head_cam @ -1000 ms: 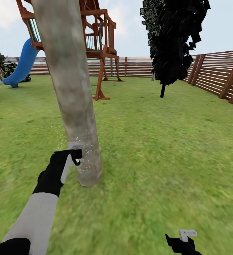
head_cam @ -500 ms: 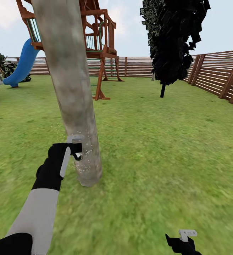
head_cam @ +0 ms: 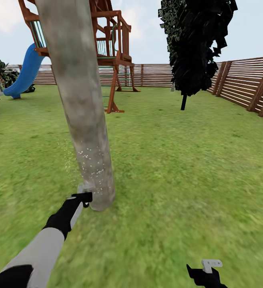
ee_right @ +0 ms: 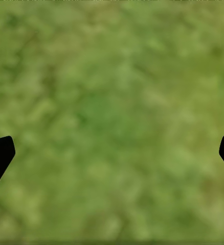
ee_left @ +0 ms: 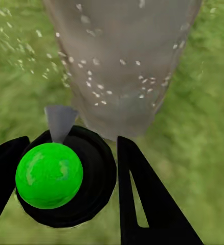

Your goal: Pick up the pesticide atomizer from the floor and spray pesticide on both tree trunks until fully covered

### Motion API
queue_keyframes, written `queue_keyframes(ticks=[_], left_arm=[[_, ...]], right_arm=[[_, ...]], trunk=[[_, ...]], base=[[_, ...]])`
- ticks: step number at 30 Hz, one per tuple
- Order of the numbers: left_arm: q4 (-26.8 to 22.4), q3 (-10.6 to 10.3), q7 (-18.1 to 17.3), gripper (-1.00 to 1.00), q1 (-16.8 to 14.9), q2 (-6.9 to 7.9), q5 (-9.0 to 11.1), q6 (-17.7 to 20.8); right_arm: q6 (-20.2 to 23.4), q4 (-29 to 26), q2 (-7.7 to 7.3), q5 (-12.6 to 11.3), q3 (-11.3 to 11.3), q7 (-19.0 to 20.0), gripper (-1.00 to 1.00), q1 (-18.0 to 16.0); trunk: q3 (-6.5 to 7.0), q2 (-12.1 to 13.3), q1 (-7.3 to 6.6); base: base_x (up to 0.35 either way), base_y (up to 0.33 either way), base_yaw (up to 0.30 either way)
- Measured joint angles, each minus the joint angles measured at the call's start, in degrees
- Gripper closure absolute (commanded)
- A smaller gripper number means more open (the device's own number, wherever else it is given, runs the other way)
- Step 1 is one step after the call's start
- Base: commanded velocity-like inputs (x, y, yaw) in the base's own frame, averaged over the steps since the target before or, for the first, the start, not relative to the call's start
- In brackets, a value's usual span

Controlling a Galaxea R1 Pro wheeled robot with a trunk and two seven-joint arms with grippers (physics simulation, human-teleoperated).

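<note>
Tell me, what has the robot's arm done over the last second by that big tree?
The left tool, gripping the black pesticide atomizer with the pale nozzle, dropped from partway up the thick mottled grey-brown trunk to near its foot. White spray specks now dot the bark higher up. The right tool, the grass and the view itself stayed put.

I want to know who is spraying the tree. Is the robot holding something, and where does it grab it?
The left gripper holds the pesticide atomizer around its round black body, nozzle toward the tree trunk. The right gripper holds nothing.
</note>
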Motion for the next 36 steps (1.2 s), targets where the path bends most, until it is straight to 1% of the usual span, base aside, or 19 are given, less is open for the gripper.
queue_keyframes(ticks=[2,3,5,7,9,12,15,25,29,36], left_arm=[[2.59,-0.01,-0.2,1.0,0.06,0.0,-0.04,-3.74],[3.69,0.0,-0.31,1.0,0.55,0.0,0.1,-4.23],[4.76,0.05,-0.52,1.0,2.55,0.01,0.32,-4.56],[4.6,-0.25,-0.54,1.0,3.44,-0.21,0.11,-4.52],[4.61,-0.29,-0.48,1.0,3.65,-0.27,0.02,-4.47],[4.67,-0.25,-0.41,1.0,3.76,-0.25,0.41,-4.36],[4.88,-0.28,-0.34,1.0,3.77,-0.45,0.49,-4.3],[4.99,-0.29,-0.23,1.0,3.78,-0.55,0.46,-4.3],[5.0,-0.29,-0.23,1.0,3.77,-0.53,0.46,-4.3],[5.0,-0.29,-0.19,1.0,3.78,-0.61,0.47,-4.3]], right_arm=[[-0.02,-0.03,0.02,0.0,0.0,0.0,-1.0,0.0],[-0.03,-0.06,0.02,0.0,0.0,0.0,-1.0,0.0],[-0.03,-0.08,0.02,0.0,0.0,0.0,-1.0,0.0],[-0.03,-0.09,0.02,-0.04,0.0,0.0,-1.0,0.0],[-0.03,-0.09,0.02,-0.09,0.0,0.0,-1.0,0.0],[-0.03,-0.09,0.02,-0.17,-0.05,0.0,-1.0,0.0],[-0.08,-0.09,-0.31,-0.14,-0.09,-0.08,-1.0,0.0],[-0.03,-0.09,-0.07,-0.09,0.0,0.0,-1.0,0.0],[-0.03,-0.09,-0.04,-0.09,0.0,0.0,-1.0,0.0],[-0.03,-0.09,0.02,-0.09,0.0,0.0,-1.0,0.0]], trunk=[[0.0,0.0,0.0],[0.0,0.0,0.0],[-0.01,0.0,0.0],[0.0,0.0,0.0],[0.0,0.0,0.0],[0.0,0.0,0.0],[0.0,0.0,0.0],[0.0,0.0,0.0],[0.0,0.0,0.0],[0.0,0.0,0.0]], base=[[0.0,0.0,0.0],[0.0,0.0,0.0],[0.0,0.0,0.0],[0.0,-0.11,0.0],[0.0,-0.235,0.0],[0.0,-0.267,0.0],[0.016,-0.271,0.0],[0.057,-0.271,0.004],[0.001,-0.271,0.148],[0.032,-0.271,0.26]])
